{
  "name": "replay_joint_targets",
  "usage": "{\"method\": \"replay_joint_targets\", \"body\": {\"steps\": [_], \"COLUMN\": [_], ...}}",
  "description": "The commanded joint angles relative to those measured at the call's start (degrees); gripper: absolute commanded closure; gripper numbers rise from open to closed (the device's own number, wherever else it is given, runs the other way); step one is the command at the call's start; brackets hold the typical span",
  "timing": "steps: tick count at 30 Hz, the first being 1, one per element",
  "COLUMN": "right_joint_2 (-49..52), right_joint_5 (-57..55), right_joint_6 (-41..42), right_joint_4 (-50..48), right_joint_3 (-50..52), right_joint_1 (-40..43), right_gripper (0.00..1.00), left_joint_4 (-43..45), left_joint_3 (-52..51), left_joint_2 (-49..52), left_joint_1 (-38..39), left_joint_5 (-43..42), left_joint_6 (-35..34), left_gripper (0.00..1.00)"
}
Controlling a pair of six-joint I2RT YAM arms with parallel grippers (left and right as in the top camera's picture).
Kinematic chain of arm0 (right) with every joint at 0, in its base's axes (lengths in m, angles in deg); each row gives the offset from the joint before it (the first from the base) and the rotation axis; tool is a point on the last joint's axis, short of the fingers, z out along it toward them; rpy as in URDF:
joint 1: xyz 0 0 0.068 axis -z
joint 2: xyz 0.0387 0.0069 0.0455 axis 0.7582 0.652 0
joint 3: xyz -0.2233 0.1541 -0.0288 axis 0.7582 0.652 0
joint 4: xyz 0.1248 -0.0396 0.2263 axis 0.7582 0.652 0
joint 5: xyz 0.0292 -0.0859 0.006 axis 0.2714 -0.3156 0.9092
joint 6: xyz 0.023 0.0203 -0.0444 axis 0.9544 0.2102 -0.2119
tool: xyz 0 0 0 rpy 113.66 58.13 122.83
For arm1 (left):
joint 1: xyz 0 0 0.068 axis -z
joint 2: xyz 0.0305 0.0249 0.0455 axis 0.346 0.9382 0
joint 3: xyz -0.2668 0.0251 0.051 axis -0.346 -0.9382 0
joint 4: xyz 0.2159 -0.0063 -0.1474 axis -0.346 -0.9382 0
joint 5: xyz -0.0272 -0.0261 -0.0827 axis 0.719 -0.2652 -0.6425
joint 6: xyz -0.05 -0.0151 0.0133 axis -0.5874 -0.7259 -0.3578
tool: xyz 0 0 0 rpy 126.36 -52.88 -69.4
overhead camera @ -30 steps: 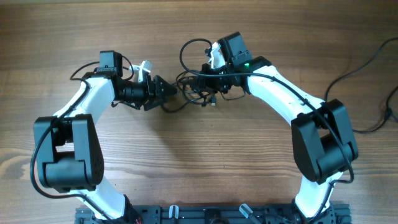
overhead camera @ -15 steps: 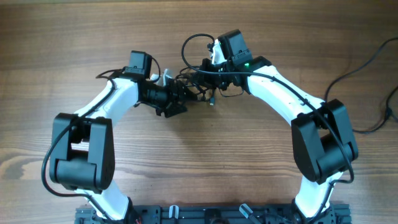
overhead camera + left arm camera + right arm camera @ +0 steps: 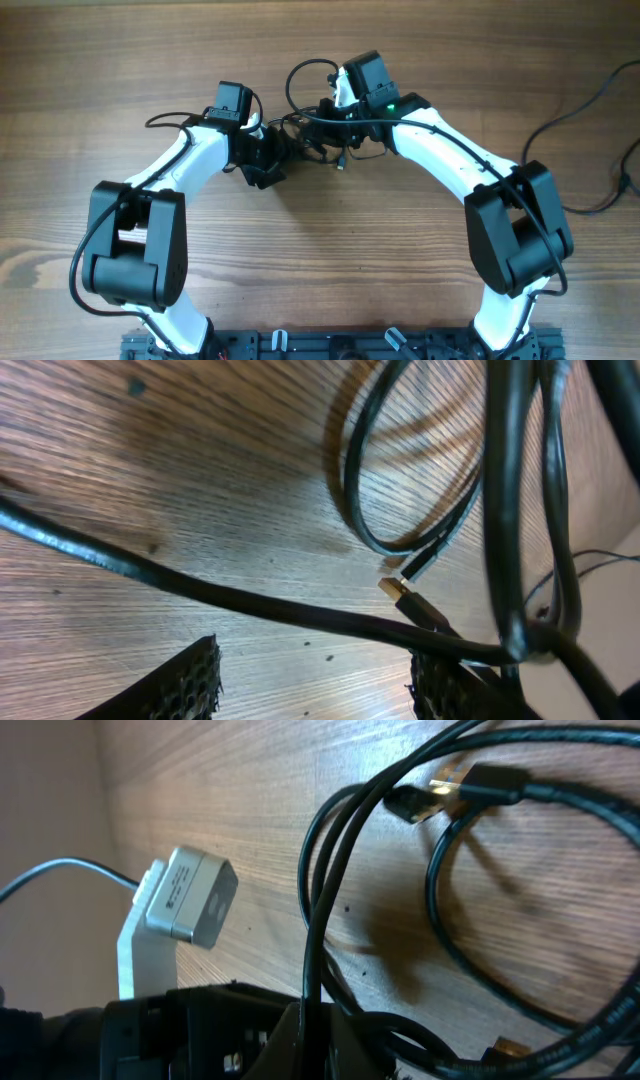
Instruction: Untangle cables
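Cables (image 3: 300, 138) sit bunched in the upper middle of the overhead view, a small dark tangle over the wooden counter (image 3: 120, 60), right between the two arms. Right tool (image 3: 322, 128) comes in from the right of the knot. Its wrist view shows several strands running down to one point at the bottom centre of the frame, pinched between its dark fingers, so it looks closed on a bunch of strands. Left tool (image 3: 315, 685) is spread wide. Its two ribbed pads (image 3: 190, 680) sit at the bottom left and bottom right of its own view, with a single strand crossing the gap just above them, not yet clamped. Above that strand a narrow loop hangs into the middle of the frame. A gold-tipped plug (image 3: 395, 588) shows just under the loop's lower end.

On handling, my read is light, limp cord with a smooth jacket. It will sag, slide through a loose grip and drag its neighbours along. The plug ends are the stiff bits, and the likely snag points when drawn through a loop. The best hold for the open tool looks like that single crossing strand, taken squarely across the pads and well clear of the pinch point at the right of the frame. After that it calls for a slow pull apart, watching that the knot loosens rather than cinches.
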Motion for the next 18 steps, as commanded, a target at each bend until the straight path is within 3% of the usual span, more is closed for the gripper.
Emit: {"method": "replay_joint_targets", "body": {"steps": [1, 5, 8, 11, 12, 15, 18], "right_joint_2": [-0.2, -0.2, -0.2, -0.2, -0.2, -0.2, -0.2], "right_joint_5": [0.5, 11.23, 11.82, 11.78, 11.8, 11.63, 12.39], "right_joint_6": [-3.98, -14.32, -15.96, -19.43, -20.37, -20.31, -20.33], "right_joint_4": [2.14, 3.65, 6.34, 8.55, 8.92, 9.16, 9.68], "right_joint_3": [-0.5, -0.5, -0.5, -0.5, -0.5, -0.5, -0.5], "right_joint_1": [-0.35, -0.33, -0.26, -0.22, -0.22, -0.24, -1.07], "right_gripper": [0.96, 0.95, 0.95, 0.95, 0.95, 0.96, 0.96], "left_joint_4": [-0.04, 0.31, 0.09, -1.68, -2.19, -4.35, -4.39], "left_joint_3": [-0.24, -0.24, -0.24, -0.24, -0.24, -0.24, -0.24], "left_joint_2": [0.04, 0.02, 0.02, -0.2, -0.2, -0.2, -0.2], "left_joint_1": [0.09, 0.02, -1.64, -5.49, -6.95, -10.21, -11.1], "left_joint_5": [2.47, -2.51, -5.03, -9.33, -11.41, -13.0, -13.0], "left_joint_6": [0.39, 8.87, 11.34, 15.17, 16.55, 18.71, 18.86], "left_gripper": [0.36, 0.34, 0.28, 0.39, 0.39, 0.27, 0.23]}}
